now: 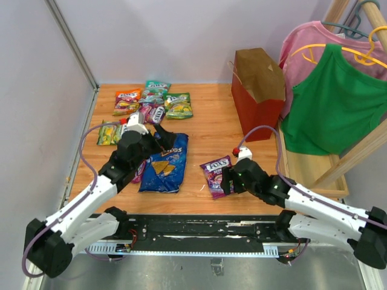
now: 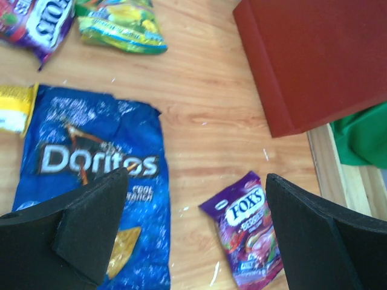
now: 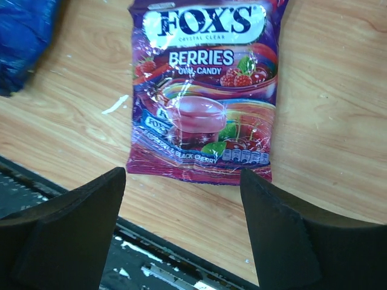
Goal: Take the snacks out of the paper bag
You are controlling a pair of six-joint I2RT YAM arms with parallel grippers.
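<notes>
Right gripper (image 3: 182, 181), open and empty, hovers at the purple packet's (image 3: 205, 90) bottom end; the packet lies at an angle to the Doritos bag (image 2: 91, 139). Left gripper (image 2: 196, 178) gapes empty above that bag.

Top camera sits high at the near edge, looking down over the whole bench (image 1: 211, 121). Left wrist view hovers close over the Doritos bag (image 2: 91, 163), facing towards the paper bag (image 2: 314, 60). Right wrist view is closer again, tight on the purple packet (image 3: 205, 90), which all three views share.

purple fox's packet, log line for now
left gripper open over Doritos bag | right gripper open by purple Fox's Berries packet | paper bag upright
</notes>
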